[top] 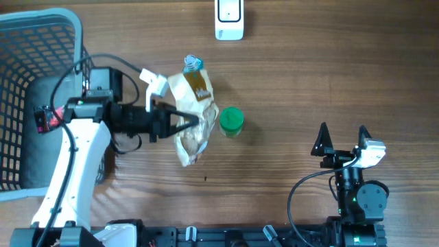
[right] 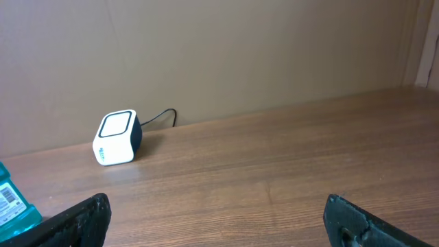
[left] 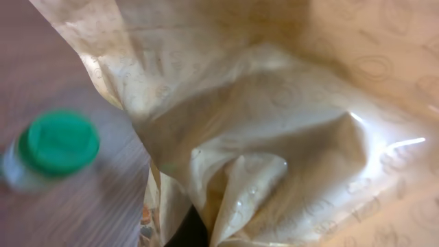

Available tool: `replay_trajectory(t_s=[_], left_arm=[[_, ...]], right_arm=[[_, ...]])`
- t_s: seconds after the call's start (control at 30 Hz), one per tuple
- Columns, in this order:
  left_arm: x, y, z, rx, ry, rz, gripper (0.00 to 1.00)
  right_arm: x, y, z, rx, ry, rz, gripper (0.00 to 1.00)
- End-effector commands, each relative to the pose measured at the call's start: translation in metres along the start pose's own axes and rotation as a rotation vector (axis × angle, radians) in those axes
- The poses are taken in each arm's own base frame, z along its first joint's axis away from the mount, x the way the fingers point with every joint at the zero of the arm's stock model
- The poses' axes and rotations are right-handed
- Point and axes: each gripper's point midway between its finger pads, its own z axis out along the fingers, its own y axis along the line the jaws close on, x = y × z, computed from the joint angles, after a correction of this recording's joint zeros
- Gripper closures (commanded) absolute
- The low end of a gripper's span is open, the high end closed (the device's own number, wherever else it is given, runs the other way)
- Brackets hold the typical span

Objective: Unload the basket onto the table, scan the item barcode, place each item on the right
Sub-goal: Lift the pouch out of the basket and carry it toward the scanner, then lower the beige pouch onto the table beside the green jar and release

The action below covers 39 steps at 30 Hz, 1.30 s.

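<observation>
1. Packet (top: pixel 194 140) hung above the bench (top: pixel 288 68) beside a green-capped bottle (top: pixel 231 121), with the left fingers (top: pixel 171 123) clamped on it.
2. Right fingers (top: pixel 321 140) stood apart, idle.
3. Doing it well likely meant presenting the barcode face flat toward the scanner (top: pixel 229 19).

We see a brown table of wood-grain finish (top: pixel 288 75), smooth with a faint satin sheen. The cream-coloured pouch of thin plastic film (top: pixel 197 140) is glossy and creased; in the left wrist view its folds (left: pixel 288 137) catch bright highlights. The round green plastic lid (top: pixel 231 119) looks smooth and semi-matt, and the small jar under it looks clear. The white cube-shaped scanner of glossy plastic (right: pixel 116 137) has a darker back and a thin black cable. The blue-grey basket of moulded plastic mesh (top: pixel 41 34) looks matt. We note the teal translucent plastic item (right: pixel 10 202) bearing a white paper barcode label. The fingers (right: pixel 82 219) of the right gripper (right: pixel 216 202) look matt black.
</observation>
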Motion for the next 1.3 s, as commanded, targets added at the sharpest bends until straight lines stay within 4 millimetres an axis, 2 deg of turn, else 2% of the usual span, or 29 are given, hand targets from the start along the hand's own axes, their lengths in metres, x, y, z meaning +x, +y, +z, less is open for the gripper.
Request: replay_trajectory(t_s=[0.0,0.13,0.43,0.57,0.7,0.83,0.93,1.1,1.27], left_arm=[[0.029,0.024,0.006,-0.064,0.061,-0.081,0.96],[0.048,0.043,0.007,-0.141,0.110,-0.165,0.96],[0.073,0.083,0.004,-0.316,0.152,-0.278,0.96],[0.079,0.114,0.000,-0.453,0.114,-0.386,0.96],[0.087,0.124,0.002,-0.468,0.088,-0.441,0.96],[0.107,0.144,-0.001,-0.559,0.077,-0.525,0.96],[0.112,0.149,0.003,-0.554,0.058,-0.531,0.96],[0.115,0.142,0.020,-0.515,0.092,-0.479,0.96],[0.101,0.136,0.041,-0.484,0.079,-0.413,0.96]], right_arm=[[-0.002,0.004,0.000,-0.021,-0.007,-0.018,0.00],[-0.002,0.004,0.000,-0.021,-0.007,-0.018,0.00],[-0.002,0.004,0.000,-0.021,-0.007,-0.018,0.00],[-0.002,0.004,0.000,-0.021,-0.007,-0.018,0.00],[-0.002,0.004,0.000,-0.021,-0.007,-0.018,0.00],[-0.002,0.004,0.000,-0.021,-0.007,-0.017,0.00],[-0.002,0.004,0.000,-0.021,-0.007,-0.017,0.00],[-0.002,0.004,0.000,-0.021,-0.007,-0.017,0.00],[-0.002,0.004,0.000,-0.021,-0.007,-0.018,0.00]])
